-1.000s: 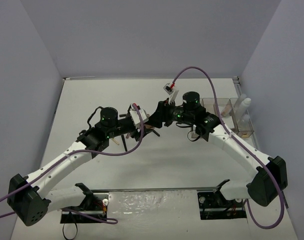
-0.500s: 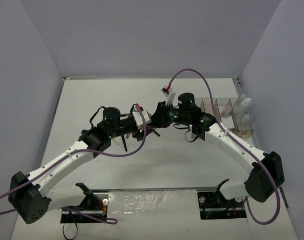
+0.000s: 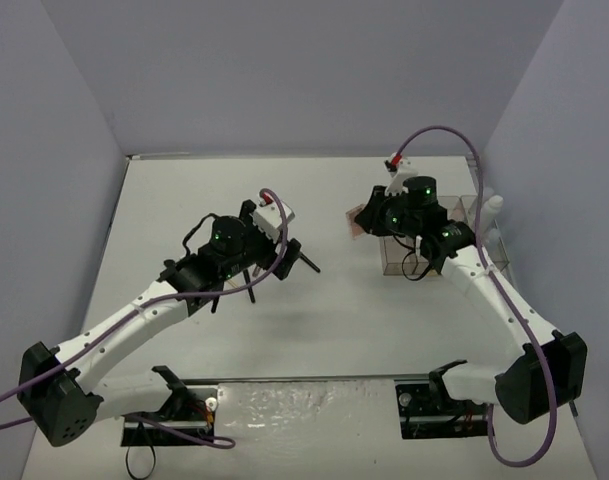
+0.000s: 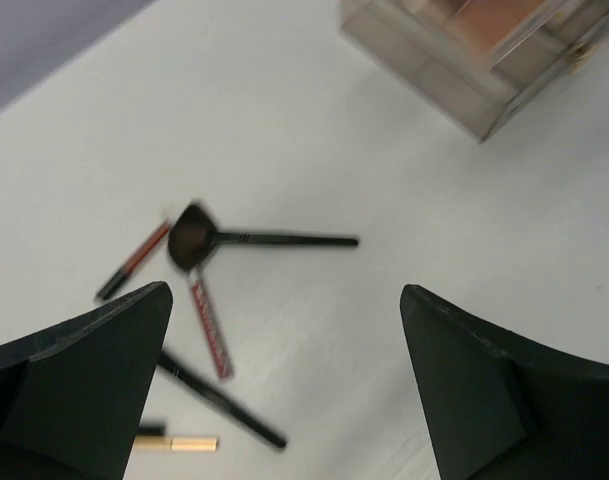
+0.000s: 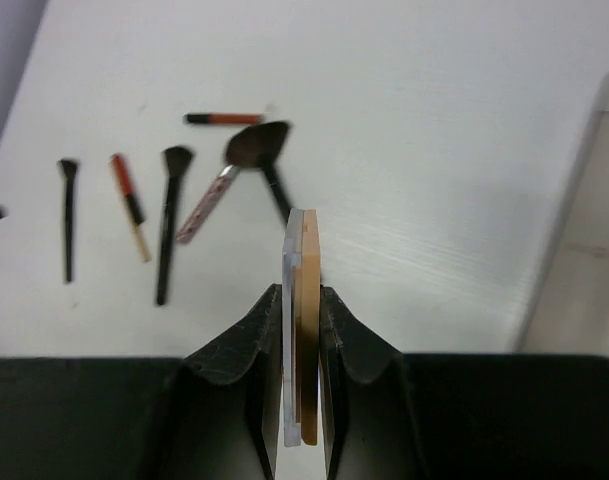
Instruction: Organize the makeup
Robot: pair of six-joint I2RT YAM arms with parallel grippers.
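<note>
My right gripper (image 5: 302,297) is shut on a thin flat compact (image 5: 304,245), tan with a clear lid, seen edge-on. In the top view that compact (image 3: 355,222) hangs above the table, just left of the clear organizer (image 3: 392,264). My left gripper (image 4: 284,400) is wide open and holds nothing; its fingers (image 4: 84,380) hover over loose makeup. Below it lie a dark fan brush (image 4: 254,240), a red pencil (image 4: 134,262), a pink pencil (image 4: 211,325), a thin black brush (image 4: 219,385) and a tan pencil (image 4: 179,443). From above, the left gripper (image 3: 289,245) is near the table's middle.
The organizer (image 4: 484,60) stands at the right side, with a white-capped bottle (image 3: 492,206) in a far compartment. Its wall (image 5: 584,250) shows at the right of the right wrist view. Black brushes (image 5: 171,220) and pencils (image 5: 129,200) are scattered on the white table.
The two grippers met at the middle. The right one shut on the compact, the left one opened and let it go. The right arm then carried it right toward the organizer.
</note>
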